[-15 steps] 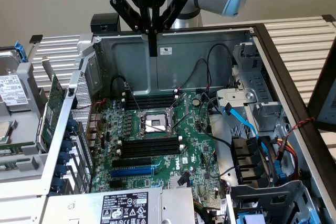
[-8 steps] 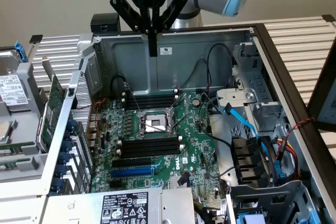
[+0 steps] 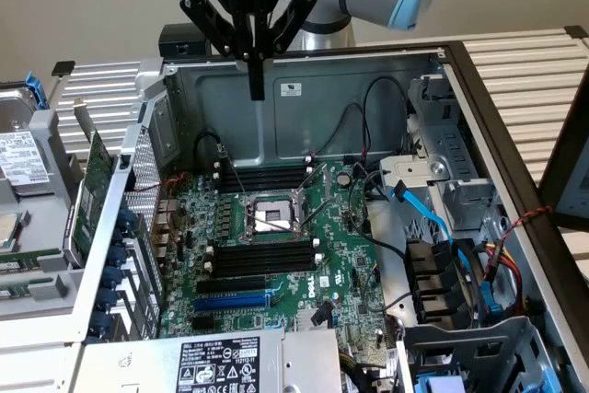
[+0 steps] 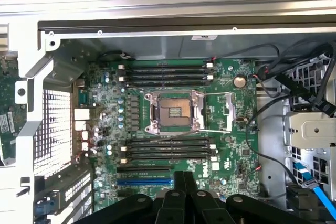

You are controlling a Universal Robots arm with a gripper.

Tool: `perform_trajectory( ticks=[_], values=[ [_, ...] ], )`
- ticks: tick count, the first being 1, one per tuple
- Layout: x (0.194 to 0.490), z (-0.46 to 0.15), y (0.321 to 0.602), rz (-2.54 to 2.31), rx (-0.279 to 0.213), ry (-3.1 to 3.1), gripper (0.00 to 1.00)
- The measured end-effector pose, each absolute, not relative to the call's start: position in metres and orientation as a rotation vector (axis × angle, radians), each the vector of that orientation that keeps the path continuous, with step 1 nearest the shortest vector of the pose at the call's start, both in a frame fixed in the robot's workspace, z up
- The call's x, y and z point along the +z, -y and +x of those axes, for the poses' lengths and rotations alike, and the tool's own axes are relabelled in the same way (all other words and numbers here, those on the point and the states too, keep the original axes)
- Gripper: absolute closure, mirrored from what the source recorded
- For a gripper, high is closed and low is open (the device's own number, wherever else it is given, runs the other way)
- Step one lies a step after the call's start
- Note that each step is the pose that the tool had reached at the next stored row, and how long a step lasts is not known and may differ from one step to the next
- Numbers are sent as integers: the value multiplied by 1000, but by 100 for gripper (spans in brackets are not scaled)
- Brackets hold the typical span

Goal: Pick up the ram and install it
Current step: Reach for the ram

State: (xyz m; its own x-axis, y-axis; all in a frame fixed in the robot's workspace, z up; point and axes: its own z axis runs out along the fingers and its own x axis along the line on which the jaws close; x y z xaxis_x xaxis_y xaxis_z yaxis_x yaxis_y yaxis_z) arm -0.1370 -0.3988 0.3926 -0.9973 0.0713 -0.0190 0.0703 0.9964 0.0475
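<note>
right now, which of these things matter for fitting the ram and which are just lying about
For the job:
- end effector, shut, holding nothing, above the open case
- empty memory slots on the motherboard

Just there:
- expansion card
- labelled drive
- blue cable
- power supply
</note>
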Motion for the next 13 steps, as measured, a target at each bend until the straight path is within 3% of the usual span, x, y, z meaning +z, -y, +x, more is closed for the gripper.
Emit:
perform_trajectory(
  ticks=[13],
  values=[
    [393,-196,399,110,73,-3118,90]
  ],
)
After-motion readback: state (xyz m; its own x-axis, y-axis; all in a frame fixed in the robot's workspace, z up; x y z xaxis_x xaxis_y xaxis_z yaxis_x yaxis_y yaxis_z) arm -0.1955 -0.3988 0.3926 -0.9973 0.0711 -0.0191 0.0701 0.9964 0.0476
